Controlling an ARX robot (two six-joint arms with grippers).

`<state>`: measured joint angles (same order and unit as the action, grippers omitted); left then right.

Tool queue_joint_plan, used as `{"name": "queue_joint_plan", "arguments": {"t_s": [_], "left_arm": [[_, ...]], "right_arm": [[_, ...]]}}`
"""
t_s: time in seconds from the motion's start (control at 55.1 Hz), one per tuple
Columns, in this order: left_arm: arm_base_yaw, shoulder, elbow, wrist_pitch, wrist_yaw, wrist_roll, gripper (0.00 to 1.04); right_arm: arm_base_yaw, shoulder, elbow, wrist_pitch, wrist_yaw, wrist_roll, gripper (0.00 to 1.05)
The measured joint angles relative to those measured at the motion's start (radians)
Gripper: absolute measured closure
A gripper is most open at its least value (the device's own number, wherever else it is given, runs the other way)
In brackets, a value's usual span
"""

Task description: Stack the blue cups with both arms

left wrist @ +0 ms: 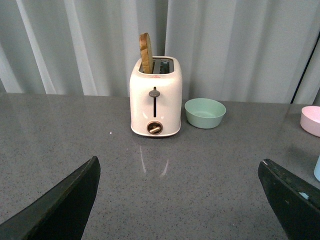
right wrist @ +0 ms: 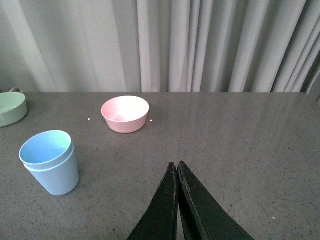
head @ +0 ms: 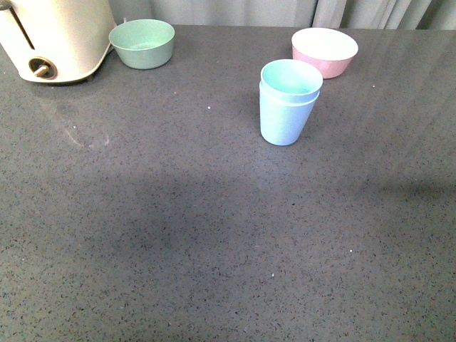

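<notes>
Two light blue cups [head: 288, 101] stand nested one inside the other, upright on the grey table, right of centre toward the back. The right wrist view shows the same stacked cups [right wrist: 50, 161], well apart from my right gripper [right wrist: 175, 165], whose black fingers are pressed together on nothing. My left gripper [left wrist: 179, 162] is open wide over bare tabletop with nothing between its fingers; a sliver of the cups [left wrist: 317, 169] shows at that view's edge. Neither arm appears in the front view.
A pink bowl [head: 324, 51] sits just behind the cups. A pale green bowl [head: 142, 43] and a cream toaster [head: 53, 35] stand at the back left; toast [left wrist: 146, 52] sticks out of the toaster. Curtains hang behind the table.
</notes>
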<state>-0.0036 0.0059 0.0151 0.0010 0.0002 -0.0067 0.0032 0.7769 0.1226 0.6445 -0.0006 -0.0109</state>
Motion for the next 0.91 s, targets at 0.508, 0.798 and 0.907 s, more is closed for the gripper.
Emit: {"name": "queue_joint_plan", "arguments": {"t_s": [0.508,0.798,0.907], "left_arm": [[0.0,0.0,0.0,0.0,0.0,0.0,0.09],[0.0,0.0,0.0,0.0,0.0,0.0,0.09],[0.0,0.0,0.0,0.0,0.0,0.0,0.09]], "right_arm": [[-0.002,-0.251,-0.099,-0.128,0.0,0.0,1.03],[-0.002,-0.426,-0.1,-0.294,0.0,0.0,1.03],[-0.002,-0.47,-0.1,-0.336,0.0,0.0,1.03]]}}
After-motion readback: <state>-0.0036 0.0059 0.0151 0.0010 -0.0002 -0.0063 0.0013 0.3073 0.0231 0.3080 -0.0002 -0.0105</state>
